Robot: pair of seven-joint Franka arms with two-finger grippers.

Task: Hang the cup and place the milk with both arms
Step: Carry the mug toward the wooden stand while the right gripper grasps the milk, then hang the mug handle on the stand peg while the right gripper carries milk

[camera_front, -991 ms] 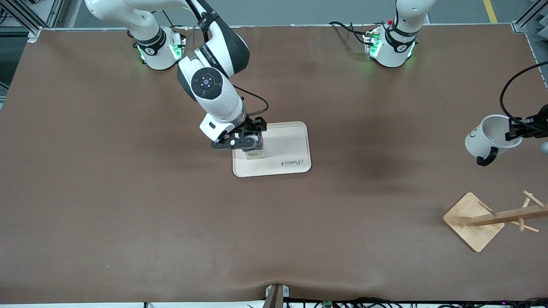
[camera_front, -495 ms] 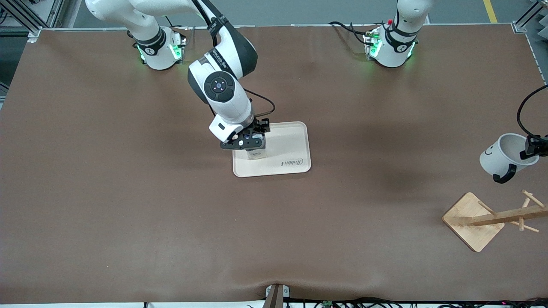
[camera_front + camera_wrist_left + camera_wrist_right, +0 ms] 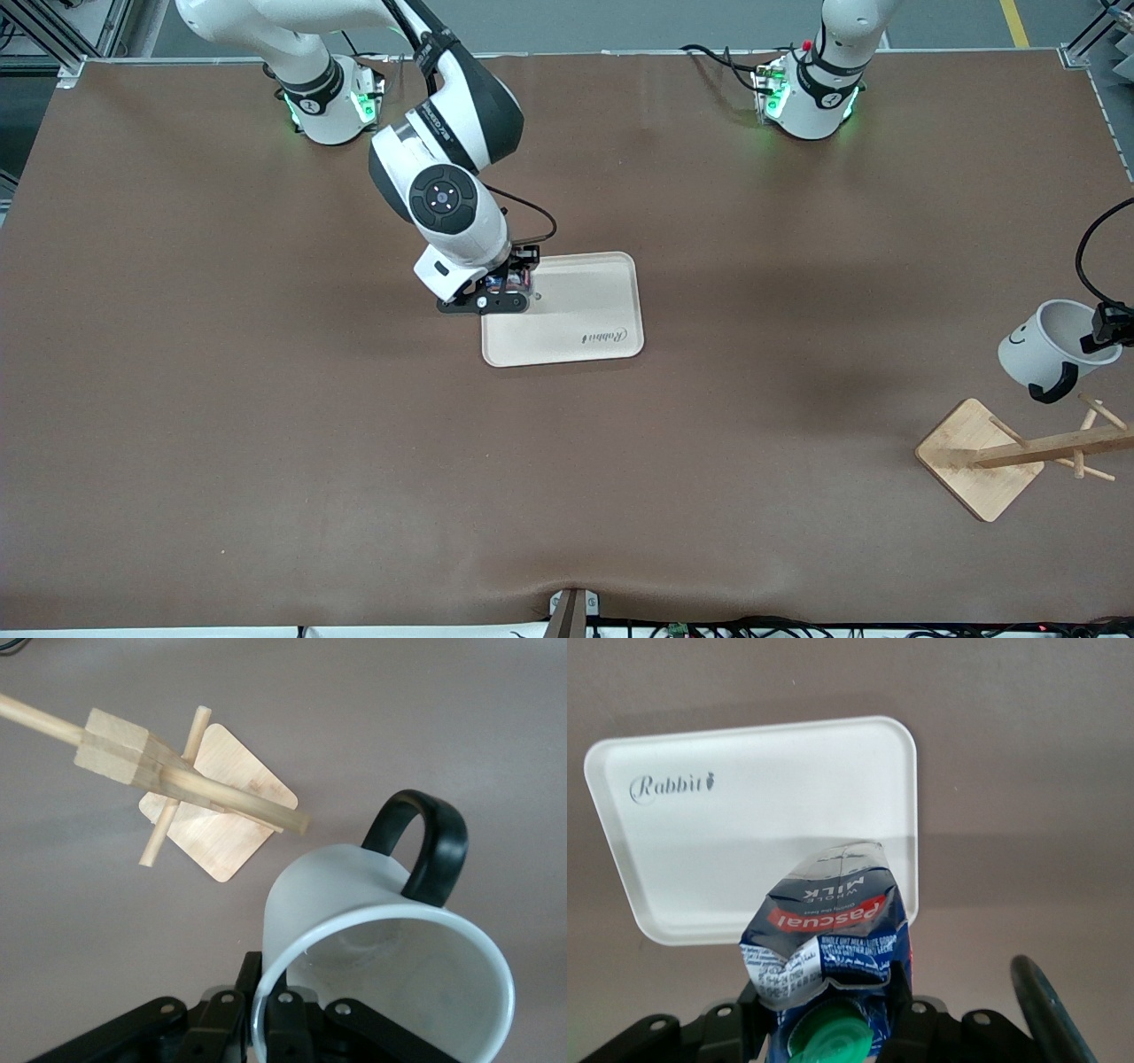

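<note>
Front view: left gripper [image 3: 1107, 330], clamped on the white smiley mug's [image 3: 1045, 347] rim, has dropped toward the wooden peg rack [image 3: 1019, 452]; right gripper [image 3: 500, 292] has just closed on the blue milk carton [image 3: 824, 930] at the cream tray's [image 3: 594, 310] edge.

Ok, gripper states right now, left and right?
Left gripper: shut on the cup, up over the wooden rack.
Right gripper: shut on the milk, over the tray.
</note>
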